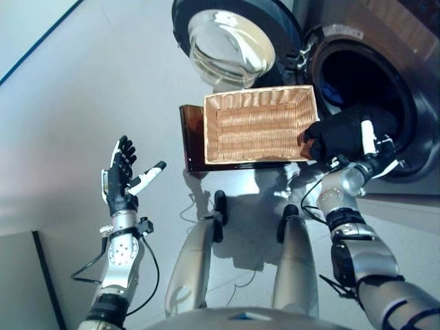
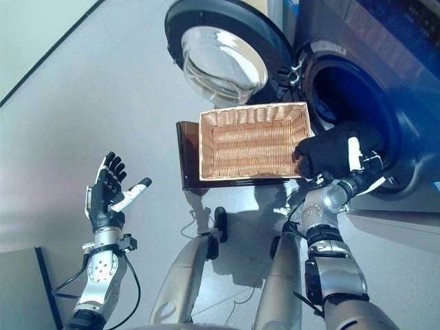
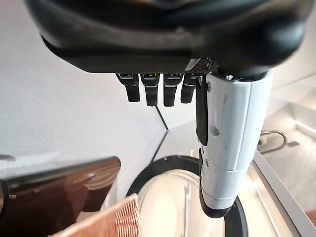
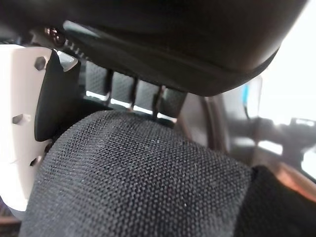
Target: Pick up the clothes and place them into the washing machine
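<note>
Wicker basket (image 1: 260,125) sits on a dark brown stand (image 1: 192,141) on the grey floor (image 1: 82,103), directly in front of the washing machine (image 1: 385,82); its interior shows no contents. In the left eye view, the machine door (image 1: 230,41) hangs open beyond the basket's far edge, and the drum opening (image 1: 357,75) lies past the basket's right edge. The right hand (image 1: 357,141) is at the basket's near right corner, at the drum rim, wrapped around a black garment (image 1: 337,134). The left hand (image 1: 122,180) is raised well apart from the basket's left edge, fingers spread and straight, holding nothing.

In the right eye view, the layout is identical.

In the left wrist view, the fingers (image 3: 154,91) extend relaxed, with the white-covered thumb (image 3: 232,148) standing clear above the door glass.

In the right wrist view, black woven cloth fills the grasp, pressed between the fingers (image 4: 133,96) and the thumb (image 4: 22,118).
</note>
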Available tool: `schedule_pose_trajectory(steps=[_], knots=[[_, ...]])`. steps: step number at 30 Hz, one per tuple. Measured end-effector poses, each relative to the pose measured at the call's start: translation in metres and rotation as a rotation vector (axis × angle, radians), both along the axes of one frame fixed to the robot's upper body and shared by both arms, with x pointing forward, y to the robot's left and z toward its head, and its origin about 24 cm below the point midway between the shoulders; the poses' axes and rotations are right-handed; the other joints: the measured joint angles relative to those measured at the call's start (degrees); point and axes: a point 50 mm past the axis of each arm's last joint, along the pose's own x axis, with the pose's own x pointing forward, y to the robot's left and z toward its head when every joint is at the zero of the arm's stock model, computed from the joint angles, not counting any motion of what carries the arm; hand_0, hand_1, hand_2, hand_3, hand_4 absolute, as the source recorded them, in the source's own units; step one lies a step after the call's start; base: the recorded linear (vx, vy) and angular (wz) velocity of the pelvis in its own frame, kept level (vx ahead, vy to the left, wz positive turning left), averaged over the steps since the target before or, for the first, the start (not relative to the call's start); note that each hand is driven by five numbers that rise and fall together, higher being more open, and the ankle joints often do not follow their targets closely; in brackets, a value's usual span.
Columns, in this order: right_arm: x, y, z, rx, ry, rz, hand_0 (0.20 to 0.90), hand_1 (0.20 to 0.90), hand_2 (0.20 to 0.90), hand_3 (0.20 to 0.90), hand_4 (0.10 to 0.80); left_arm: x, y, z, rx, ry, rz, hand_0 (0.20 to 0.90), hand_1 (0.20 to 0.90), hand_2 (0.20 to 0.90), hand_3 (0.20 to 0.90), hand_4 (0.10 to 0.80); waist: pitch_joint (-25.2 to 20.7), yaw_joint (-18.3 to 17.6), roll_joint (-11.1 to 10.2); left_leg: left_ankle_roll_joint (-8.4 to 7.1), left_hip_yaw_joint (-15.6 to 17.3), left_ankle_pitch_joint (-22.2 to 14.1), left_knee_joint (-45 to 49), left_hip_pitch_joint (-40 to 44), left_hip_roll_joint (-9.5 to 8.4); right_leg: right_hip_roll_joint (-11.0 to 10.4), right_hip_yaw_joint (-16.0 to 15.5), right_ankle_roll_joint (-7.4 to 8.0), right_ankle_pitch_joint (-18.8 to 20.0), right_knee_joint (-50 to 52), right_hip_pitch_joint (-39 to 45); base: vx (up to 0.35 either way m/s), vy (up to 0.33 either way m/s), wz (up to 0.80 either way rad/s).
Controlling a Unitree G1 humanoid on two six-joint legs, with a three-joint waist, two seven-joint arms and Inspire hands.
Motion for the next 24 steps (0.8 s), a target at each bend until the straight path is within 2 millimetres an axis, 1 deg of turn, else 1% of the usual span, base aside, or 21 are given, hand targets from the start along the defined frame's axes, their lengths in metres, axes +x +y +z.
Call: schedule_pose_trajectory(steps=[2, 3, 6, 8, 9, 10, 11, 12, 13, 14, 15, 17, 19, 21, 24], knots=[[0.006, 0.001, 0.009, -0.012, -0.007, 0.011, 0.2, 0.2, 0.2, 0.2, 0.3, 0.0, -0.001, 0.005, 0.005, -0.024, -0.007, 0.9, 0.9, 0.9, 0.9, 0.8, 0.3, 0.0, -0.1, -0.22, -0.2, 0.0, -0.2, -0.9, -0.06, 0.0, -0.1, -0.27, 0.0, 0.6, -1.4, -0.012, -0.019, 0.09], [0.01, 0.0, 0.018, -0.011, -0.024, -0.004, 0.2, 0.2, 0.2, 0.2, 0.3, -0.001, -0.002, 0.008, 0.003, -0.039, -0.007, 0.9, 0.9, 0.9, 0.9, 0.8, 0.6, 0.4, -0.1, -0.57, -0.3, 0.3, -0.1, -1.9, -0.02, 0.0, -0.1, -0.53, -0.2, 1.2, -2.6, -0.004, -0.021, 0.05], [0.013, -0.004, 0.025, -0.007, -0.015, -0.026, 0.2, 0.2, 0.2, 0.2, 0.3, -0.002, -0.002, 0.011, 0.002, -0.052, -0.012, 0.9, 0.9, 0.9, 0.9, 0.8, 0.7, 1.4, -0.1, -0.84, -0.4, 0.7, -0.3, -2.5, -0.03, 0.1, -0.2, -0.6, -0.2, 1.3, -3.3, 0.0, 0.0, 0.0], [0.016, -0.007, 0.034, 0.003, -0.033, -0.038, 0.2, 0.2, 0.2, 0.2, 0.3, -0.003, -0.001, 0.016, 0.011, -0.072, -0.018, 0.9, 0.9, 0.9, 0.9, 0.8, 1.5, 1.7, 0.0, -0.78, -0.4, 2.1, -0.9, -2.6, -0.15, 0.1, -0.2, -0.99, -0.1, 1.3, -3.5, 0.002, 0.003, 0.02], [0.019, -0.009, 0.044, -0.024, -0.041, -0.035, 0.2, 0.2, 0.2, 0.2, 0.3, -0.003, 0.0, 0.02, 0.024, -0.087, -0.025, 0.9, 0.9, 0.9, 0.9, 0.8, 2.0, 1.8, 0.1, -0.79, -0.3, 2.2, -1.5, -2.6, -0.29, 0.0, -0.1, -0.95, -0.1, 1.0, -3.6, 0.018, -0.006, 0.09], [0.021, -0.014, 0.059, -0.057, -0.067, -0.036, 0.2, 0.2, 0.2, 0.2, 0.3, -0.003, 0.001, 0.025, 0.034, -0.104, -0.031, 0.9, 0.9, 0.9, 0.9, 0.8, 2.4, 2.2, 0.2, -0.7, -0.3, 3.0, -2.4, -2.7, -0.56, -0.3, -0.2, -0.83, -0.1, 0.9, -4.0, 0.013, -0.012, 0.11], [0.023, -0.017, 0.069, -0.066, -0.091, -0.043, 0.2, 0.2, 0.2, 0.2, 0.3, -0.002, 0.001, 0.026, 0.035, -0.11, -0.032, 0.9, 0.9, 0.9, 0.9, 0.8, 2.4, 2.5, 0.2, -0.53, -0.4, 3.4, -2.7, -2.9, -0.7, -0.4, -0.2, -0.76, -0.1, 0.8, -4.4, 0.007, -0.012, 0.11], [0.023, -0.019, 0.075, -0.071, -0.106, -0.047, 0.2, 0.2, 0.2, 0.2, 0.3, -0.002, 0.001, 0.027, 0.035, -0.113, -0.033, 0.9, 0.9, 0.9, 0.9, 0.8, 2.4, 2.8, 0.2, -0.58, -0.4, 3.8, -3.0, -2.9, -0.77, -0.5, -0.3, -0.34, 0.1, 0.8, -4.5, 0.008, 0.0, 0.15], [0.025, -0.02, 0.087, -0.077, -0.137, -0.052, 0.2, 0.2, 0.2, 0.2, 0.3, -0.003, 0.0, 0.028, 0.034, -0.12, -0.035, 0.9, 0.9, 0.9, 0.9, 0.8, 2.4, 2.9, 0.2, -0.89, -0.9, 4.2, -3.5, -3.0, -0.84, -0.6, -0.8, -0.3, 0.0, 0.7, -4.4, 0.012, 0.007, 0.16], [0.026, -0.021, 0.092, -0.081, -0.148, -0.051, 0.2, 0.2, 0.2, 0.2, 0.3, -0.002, 0.0, 0.029, 0.034, -0.123, -0.036, 0.9, 0.9, 0.9, 0.9, 0.8, 2.4, 2.9, 0.2, -0.9, -1.2, 4.2, -3.4, -3.1, -0.86, -0.7, -1.2, -0.31, -0.1, 0.7, -4.3, 0.02, 0.013, 0.23], [0.028, -0.02, 0.104, -0.084, -0.18, -0.05, 0.2, 0.2, 0.2, 0.2, 0.3, -0.002, 0.0, 0.031, 0.035, -0.129, -0.038, 0.9, 0.9, 0.9, 0.9, 0.8, 2.4, 3.0, 0.2, -0.96, -1.6, 4.2, -3.7, -3.3, -0.87, -1.0, -1.7, -0.5, -0.3, 0.7, -4.2, 0.034, 0.032, 0.17], [0.032, -0.017, 0.122, -0.086, -0.227, -0.045, 0.2, 0.2, 0.2, 0.2, 0.3, -0.001, 0.0, 0.032, 0.035, -0.134, -0.04, 0.9, 0.9, 0.9, 0.9, 0.8, 2.4, 3.3, 0.2, -1.03, -1.8, 4.3, -4.3, -3.2, -1.0, -1.2, -2.1, -0.49, -0.4, 0.5, -4.0, 0.043, 0.035, 0.11], [0.033, -0.017, 0.131, -0.089, -0.249, -0.046, 0.2, 0.2, 0.2, 0.2, 0.3, 0.0, 0.0, 0.034, 0.045, -0.142, -0.045, 0.9, 0.9, 0.9, 0.9, 0.8, 2.4, 3.4, 0.2, -0.87, -2.0, 4.6, -4.8, -2.6, -1.18, -1.6, -3.0, -0.47, -0.4, 0.3, -3.1, 0.034, 0.029, 0.13], [0.032, -0.018, 0.135, -0.1, -0.255, -0.05, 0.2, 0.2, 0.2, 0.2, 0.3, 0.0, 0.001, 0.035, 0.05, -0.15, -0.045, 0.9, 0.9, 0.9, 0.9, 0.8, 2.4, 3.5, 0.2, -0.77, -2.4, 5.1, -5.6, -2.0, -1.45, -1.9, -3.4, -0.41, -0.5, -0.4, -2.2, 0.025, 0.021, 0.16], [0.028, -0.028, 0.148, -0.1, -0.27, -0.1, 0.2, 0.2, 0.2, 0.2, 0.3, 0.001, 0.003, 0.041, 0.064, -0.181, -0.046, 0.9, 0.9, 0.9, 0.9, 0.8, 2.4, 4.1, 0.2, -0.29, -2.9, 6.6, -8.7, -1.2, -2.5, -2.9, -3.9, -0.31, -0.6, -0.6, -2.2, 0.025, 0.037, 0.25]])
